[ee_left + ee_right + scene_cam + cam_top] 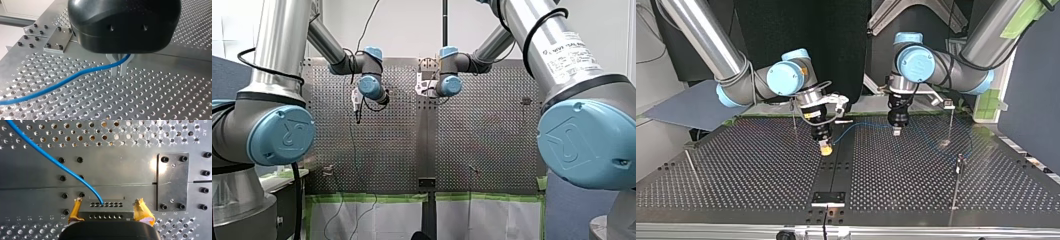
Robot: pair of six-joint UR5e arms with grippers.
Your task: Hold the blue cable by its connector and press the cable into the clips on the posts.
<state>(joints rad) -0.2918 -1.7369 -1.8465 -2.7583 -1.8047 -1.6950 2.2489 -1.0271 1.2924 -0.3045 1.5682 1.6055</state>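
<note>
A silver perforated table (736, 170) fills every view. In the top view a dark strip (836, 165) crosses it from 12 to 6 o'clock, with a small bolted plate (828, 198) at 6. The front view shows green tape (377, 198) along the table's edge at 6 o'clock and a white wall (412, 27) at 12. Thin posts (958, 172) stand at the top view's 3 o'clock, with others at 9 and 11.

In the top view my right gripper (826, 148), with yellow pads, hangs near centre. My left gripper (896, 131) is at 2 o'clock from it. The cable (861, 125) arcs between them, then trails across the table toward 3 o'clock.

Only the right wrist view shows the connector (106, 207), clamped between the yellow pads (75, 211), with the cable entering its far side. Only the left wrist view shows the metal fingers (122, 70) pinched on the cable just above the table. In the front view both grippers are small and the cable is too faint to trace.
</note>
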